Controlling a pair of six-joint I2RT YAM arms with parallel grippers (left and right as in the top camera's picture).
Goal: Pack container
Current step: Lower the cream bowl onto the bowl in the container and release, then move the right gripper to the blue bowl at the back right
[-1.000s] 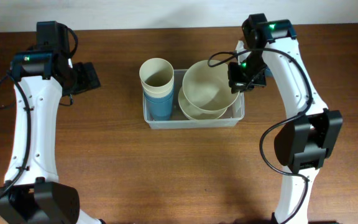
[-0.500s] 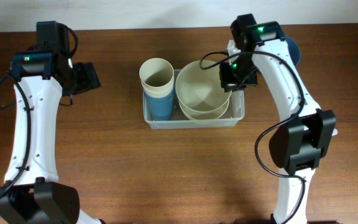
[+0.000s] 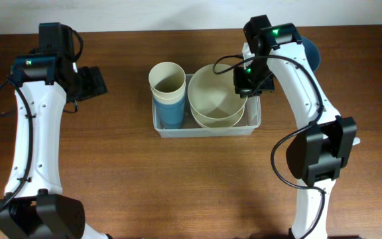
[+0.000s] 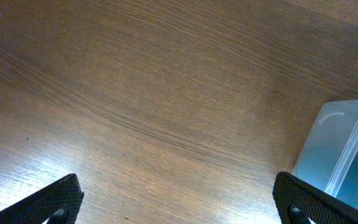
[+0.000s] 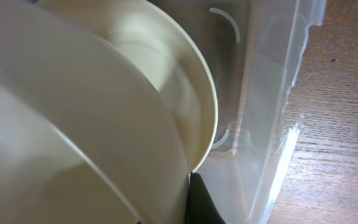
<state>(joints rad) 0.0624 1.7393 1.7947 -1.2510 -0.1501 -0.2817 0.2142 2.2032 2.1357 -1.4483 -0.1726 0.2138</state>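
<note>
The clear container (image 3: pixel 204 131) sits mid-table; its corner (image 4: pixel 347 149) shows in the left wrist view. Inside stand a cream cup (image 3: pixel 166 78) nested on blue cups (image 3: pixel 171 114), and a cream bowl (image 3: pixel 219 121). Above that bowl, a second cream bowl (image 3: pixel 212 91) is pinched at its right rim by my right gripper (image 3: pixel 247 83), which is shut on it. In the right wrist view the held bowl (image 5: pixel 73 124) fills the left, one black finger (image 5: pixel 201 205) presses its outer wall, and the container wall (image 5: pixel 266 93) runs alongside. My left gripper (image 3: pixel 91 83) hangs open over bare wood (image 4: pixel 179 202).
A blue bowl (image 3: pixel 312 53) lies at the back right, partly behind the right arm. The brown wooden table (image 3: pixel 197 186) surrounds the container, with a white wall along the far edge.
My right gripper carried the cream bowl leftward, over the bowl lying in the container. The left arm stayed still.
</note>
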